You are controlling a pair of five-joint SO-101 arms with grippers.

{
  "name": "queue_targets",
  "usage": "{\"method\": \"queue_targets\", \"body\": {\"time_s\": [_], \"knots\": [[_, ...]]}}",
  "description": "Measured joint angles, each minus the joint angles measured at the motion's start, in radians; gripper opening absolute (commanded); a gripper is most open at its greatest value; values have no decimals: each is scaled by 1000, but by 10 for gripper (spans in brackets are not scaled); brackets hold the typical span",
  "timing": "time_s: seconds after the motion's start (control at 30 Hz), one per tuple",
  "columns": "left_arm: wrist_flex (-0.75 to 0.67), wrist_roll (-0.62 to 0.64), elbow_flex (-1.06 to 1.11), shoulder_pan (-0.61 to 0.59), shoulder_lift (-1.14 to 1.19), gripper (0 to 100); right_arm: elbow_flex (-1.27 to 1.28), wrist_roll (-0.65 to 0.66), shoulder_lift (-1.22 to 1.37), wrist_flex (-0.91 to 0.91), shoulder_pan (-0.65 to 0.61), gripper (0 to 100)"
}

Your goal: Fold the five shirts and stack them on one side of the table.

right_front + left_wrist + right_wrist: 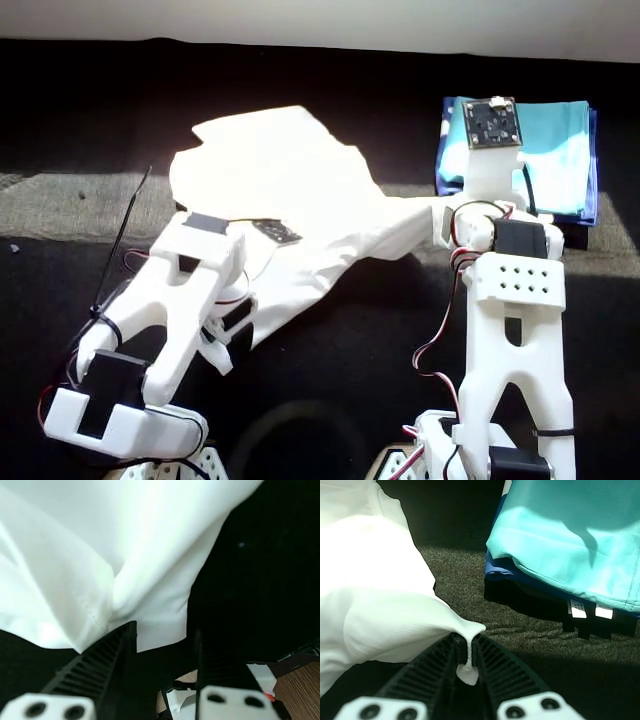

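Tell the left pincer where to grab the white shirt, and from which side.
Take the white shirt by its loose near edge, coming in low from the left. That edge lies right ahead of the open left pincer, and the right pincer pinches a corner on the right, probably letting both stretch it flat.

one white shirt [270, 190] lies unfolded on the worktop [330, 340]. one stack [520, 150] sits at the far right corner, with two folded layers countable: one turquoise shirt [570, 535], one blue shirt [502, 570]. two arms, two tools: left tool [164, 632], right tool [467, 642].
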Motion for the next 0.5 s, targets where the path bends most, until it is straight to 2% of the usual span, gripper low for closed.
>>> {"method": "queue_targets", "body": {"time_s": [0.13,0.4,0.47,0.5], "knots": [[-61,18,46,21,0,196,0,0,0,0,0,6],[-195,20,130,-58,-5,196,0,0,0,0,0,6],[-195,-8,138,-60,-9,170,0,0,0,0,0,6],[-195,-28,144,-60,-11,127,0,0,0,0,0,6]]}}
